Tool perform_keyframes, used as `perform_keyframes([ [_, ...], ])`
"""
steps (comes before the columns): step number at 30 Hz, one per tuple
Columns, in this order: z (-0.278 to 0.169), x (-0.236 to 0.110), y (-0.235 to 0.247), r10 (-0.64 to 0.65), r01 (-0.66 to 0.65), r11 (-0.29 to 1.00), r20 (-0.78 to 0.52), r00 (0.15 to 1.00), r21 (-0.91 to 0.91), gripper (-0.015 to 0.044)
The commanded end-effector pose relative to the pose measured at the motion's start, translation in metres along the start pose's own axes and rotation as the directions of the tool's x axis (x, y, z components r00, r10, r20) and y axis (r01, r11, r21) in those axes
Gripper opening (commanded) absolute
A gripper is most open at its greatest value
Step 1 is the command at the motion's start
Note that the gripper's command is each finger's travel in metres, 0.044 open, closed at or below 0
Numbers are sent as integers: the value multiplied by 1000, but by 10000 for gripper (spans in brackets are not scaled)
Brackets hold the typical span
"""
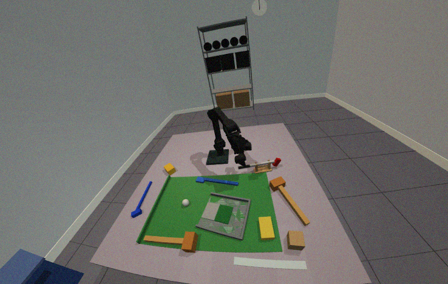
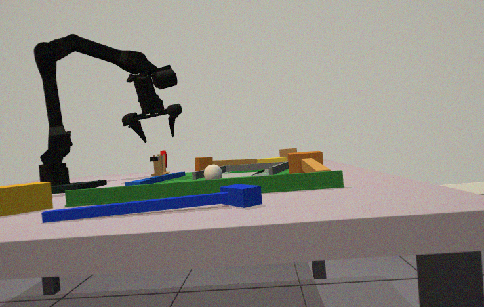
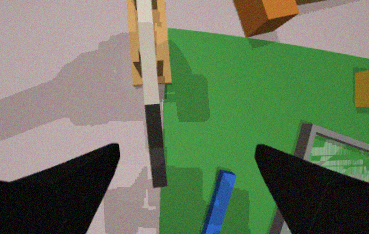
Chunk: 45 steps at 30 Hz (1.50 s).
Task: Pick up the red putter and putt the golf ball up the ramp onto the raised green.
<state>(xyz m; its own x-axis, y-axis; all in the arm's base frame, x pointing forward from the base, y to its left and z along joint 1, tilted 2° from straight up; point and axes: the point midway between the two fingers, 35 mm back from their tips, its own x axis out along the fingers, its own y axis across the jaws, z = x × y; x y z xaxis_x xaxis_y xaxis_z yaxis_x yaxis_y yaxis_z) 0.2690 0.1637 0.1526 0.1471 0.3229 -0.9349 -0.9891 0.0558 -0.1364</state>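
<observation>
The red putter (image 1: 277,162) (image 2: 163,158) (image 3: 148,60) rests on a wooden stand (image 1: 263,170) (image 2: 159,168) (image 3: 135,40), its red head at the right and its black grip toward the arm. My gripper (image 2: 159,139) (image 3: 188,150) is open and empty, above the grip end. In the wrist view the black grip shows between the fingertips, nearer the left one; the head is out of that view. The white golf ball (image 1: 185,202) (image 2: 212,172) sits on the green mat (image 1: 169,218). The light ramp (image 1: 211,210) leads to the dark green square (image 1: 224,213) inside a grey border.
A blue club (image 1: 218,181) (image 3: 219,202) lies on the mat's near-arm side; another blue club (image 1: 143,196) (image 2: 140,202) lies outside its raised edge. Orange mallets (image 1: 292,204) (image 1: 189,241), yellow blocks (image 1: 266,227) (image 1: 169,169), a brown cube (image 1: 295,240) and a white strip (image 1: 269,263) lie around.
</observation>
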Motion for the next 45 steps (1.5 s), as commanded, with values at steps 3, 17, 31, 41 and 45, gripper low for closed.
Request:
perform_keyframes([
  [3, -11, 20, 20, 148, -150, 987, -35, 988, -56, 440],
  [17, -21, 43, 23, 148, -150, 987, -35, 988, -56, 440],
  [31, -29, 67, 26, 148, -150, 987, -35, 988, -56, 440],
  [41, -33, 82, 28, 148, -150, 987, -35, 988, -56, 440],
  [45, -34, 86, 29, 148, -150, 987, -35, 988, -56, 440],
])
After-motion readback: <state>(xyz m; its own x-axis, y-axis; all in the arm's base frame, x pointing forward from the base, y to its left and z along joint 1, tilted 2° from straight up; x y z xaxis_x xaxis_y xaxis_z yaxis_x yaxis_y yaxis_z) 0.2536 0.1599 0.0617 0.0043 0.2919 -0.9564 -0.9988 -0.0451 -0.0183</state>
